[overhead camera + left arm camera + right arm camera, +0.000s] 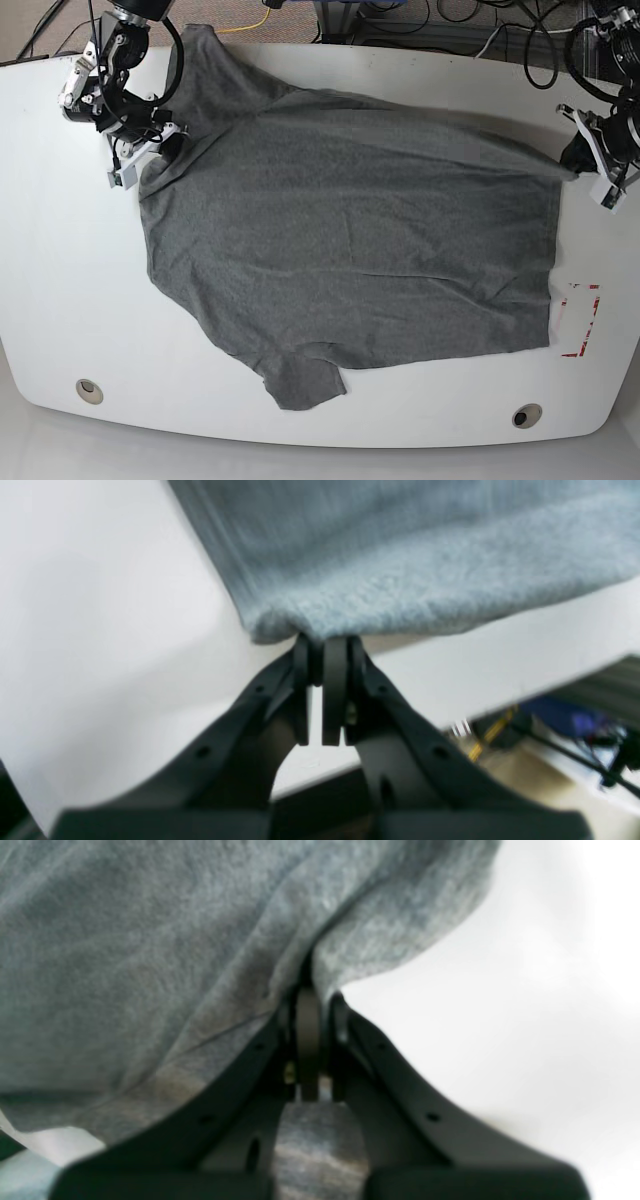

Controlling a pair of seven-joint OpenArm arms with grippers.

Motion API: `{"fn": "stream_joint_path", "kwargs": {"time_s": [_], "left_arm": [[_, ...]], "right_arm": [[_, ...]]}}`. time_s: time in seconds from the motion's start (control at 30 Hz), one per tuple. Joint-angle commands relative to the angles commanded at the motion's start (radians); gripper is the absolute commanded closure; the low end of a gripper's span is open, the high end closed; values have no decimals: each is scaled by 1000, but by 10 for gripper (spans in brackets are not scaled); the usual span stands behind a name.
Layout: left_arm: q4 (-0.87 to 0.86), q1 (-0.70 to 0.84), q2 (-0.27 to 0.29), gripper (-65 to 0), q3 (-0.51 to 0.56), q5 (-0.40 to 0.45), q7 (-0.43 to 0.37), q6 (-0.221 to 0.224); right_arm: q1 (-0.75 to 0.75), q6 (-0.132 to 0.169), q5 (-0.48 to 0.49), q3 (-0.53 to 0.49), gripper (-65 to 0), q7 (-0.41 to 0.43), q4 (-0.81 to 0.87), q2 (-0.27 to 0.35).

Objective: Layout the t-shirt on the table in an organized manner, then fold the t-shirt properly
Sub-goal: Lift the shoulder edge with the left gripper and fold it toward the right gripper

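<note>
On the left, my right gripper (160, 140) is clamped on the shoulder of the t-shirt (350, 230); on the right, my left gripper (572, 168) pinches the hem corner, so the cloth stretches flat across the table (60, 300).

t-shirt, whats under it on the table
The t-shirt lies spread on the white table, which shows bare all around it. The red tape rectangle sits beside its hem. Whatever lies beneath the cloth is covered.

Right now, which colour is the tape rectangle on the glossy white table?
Red tape rectangle; the base view shows it best.
</note>
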Motion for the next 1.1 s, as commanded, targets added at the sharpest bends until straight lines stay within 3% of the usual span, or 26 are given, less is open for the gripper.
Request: {"fn": "stream_joint_path", "kwargs": {"time_s": [0.3, 0.53, 0.7, 0.97, 1.1], "left_arm": [[-5, -71, 2, -4, 25, 8, 0, 0], [-5, -74, 5, -4, 26, 83, 0, 0], [-5, -86, 11, -4, 32, 126, 0, 0], [-5, -212, 77, -4, 137, 364, 0, 0], [-5, -259, 86, -4, 190, 414, 0, 0]], "right_arm": [[86, 0, 0, 5, 0, -57, 2, 6], [130, 0, 0, 5, 0, -77, 5, 6], [150, 0, 2, 6, 0, -77, 133, 3], [190, 2, 2, 5, 0, -77, 232, 6], [222, 2, 0, 5, 0, -77, 230, 6]]}}
